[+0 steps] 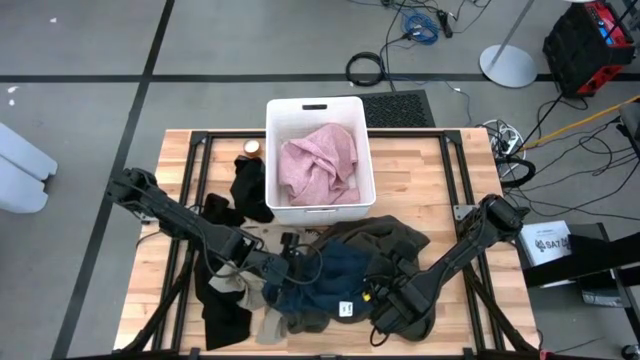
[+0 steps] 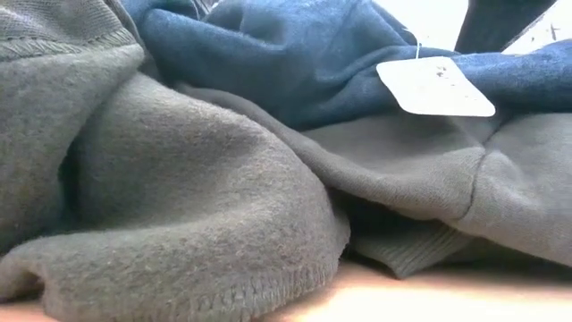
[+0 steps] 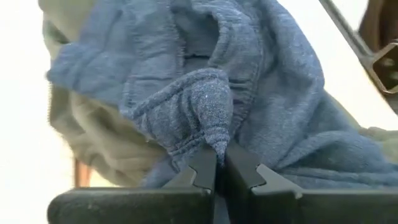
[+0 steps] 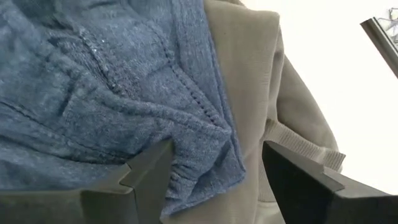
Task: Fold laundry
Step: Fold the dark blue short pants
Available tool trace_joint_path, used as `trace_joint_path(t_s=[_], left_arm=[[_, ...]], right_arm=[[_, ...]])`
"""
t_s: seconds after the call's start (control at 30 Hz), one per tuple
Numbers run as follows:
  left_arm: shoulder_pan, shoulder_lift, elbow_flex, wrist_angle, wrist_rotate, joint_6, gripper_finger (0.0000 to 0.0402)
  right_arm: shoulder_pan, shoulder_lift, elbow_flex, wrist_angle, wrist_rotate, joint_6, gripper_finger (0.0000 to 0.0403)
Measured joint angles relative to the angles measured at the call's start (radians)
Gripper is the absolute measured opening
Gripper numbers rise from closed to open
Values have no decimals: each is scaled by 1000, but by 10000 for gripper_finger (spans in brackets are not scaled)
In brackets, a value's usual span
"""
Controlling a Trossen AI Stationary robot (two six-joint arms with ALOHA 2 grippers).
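Note:
The laundry lies heaped at the table's near middle. A navy blue garment (image 1: 325, 275) with a white tag (image 2: 435, 87) lies over a dark olive-grey one (image 1: 390, 240). My left gripper (image 3: 217, 163) reaches in from the left and is shut on the navy cloth. My right gripper (image 4: 214, 180) is open, slanting down from the right. Its fingers stand on either side of a ribbed navy hem corner (image 4: 208, 165) and the olive cloth beside it. A pale pink garment (image 1: 318, 165) lies in the white bin (image 1: 270, 150). My left gripper pinches a bunched fold of the navy garment (image 3: 214, 134) between its two fingers; how many layers, I cannot tell. The fingers come slanting down from the table's left. The cloth gathers into wrinkles at the hold and spreads out beyond it. Whether my right gripper touches the cloth, I cannot tell.
Black garments lie left of the bin (image 1: 250, 190) and at the near left (image 1: 222, 310), with beige-tan cloth (image 1: 240, 285) between them and the navy one. A small round thing (image 1: 251, 148) sits by the bin's far left corner. Bare wood shows at the far left and right.

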Motion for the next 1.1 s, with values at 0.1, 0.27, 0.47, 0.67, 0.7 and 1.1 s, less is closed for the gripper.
trace_joint_path(t_s=[0.1, 0.27, 0.47, 0.67, 0.7, 1.1], left_arm=[[-6, 0, 0, 1, -21, -16, 48], [-8, -37, -1, -24, -124, -15, 108], [-11, -201, -1, -176, -241, -143, 142], [-53, -345, -1, -271, -439, -319, 140], [-67, -353, -1, -269, -464, -325, 139], [-111, -348, -1, -265, -522, -304, 139]], right_arm=[[0, 0, -25, 2, -7, 0, 238], [-4, 0, -69, 3, -45, 12, 238], [-8, 0, -81, 10, -47, 23, 238], [-9, 0, -81, 33, -51, 20, 227], [-9, 0, -81, 39, -51, 18, 218], [-41, -21, -77, 120, -181, -84, 11]])
